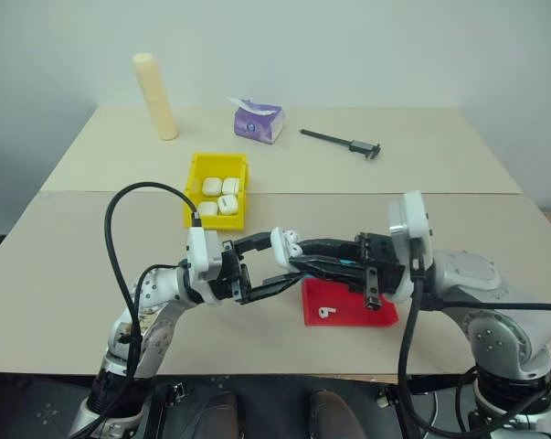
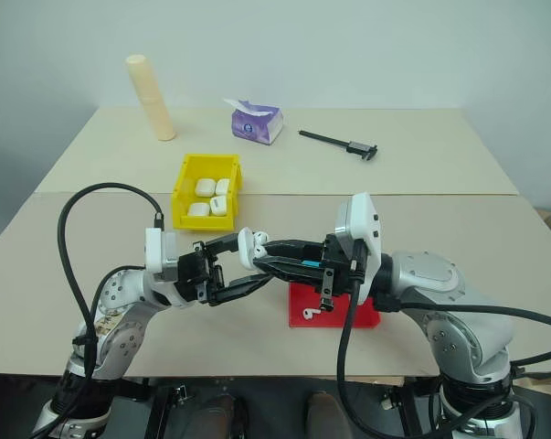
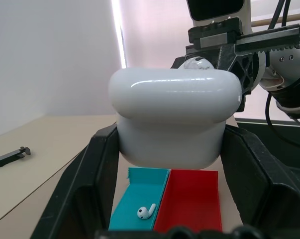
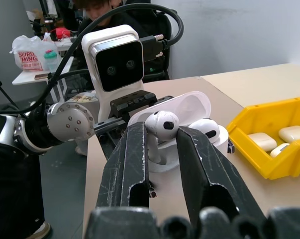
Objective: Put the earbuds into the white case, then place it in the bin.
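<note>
The left gripper (image 1: 277,267) is clamping its two black fingers on the white case (image 1: 282,243), holding it up above the near table (image 1: 65,274) with the hinged lid standing open. The right gripper (image 1: 298,262) is reaching in from the right, its fingers pinching one of the earbuds (image 4: 161,123) right at the open case; a second earbud (image 4: 207,128) is already sitting in the case beside it. Another earbud (image 1: 325,312) is lying in the shallow red tray (image 1: 348,305) just below the two grippers, with a blue tray (image 3: 140,191) lying against its side. The yellow bin (image 1: 197,194) is sitting farther back and to the left, with several white cases (image 1: 218,194) resting inside. On the far table a purple tissue pack (image 1: 258,121), a black caliper (image 1: 341,142) and a tall cream cylinder (image 1: 154,96) are standing well apart from the work.
</note>
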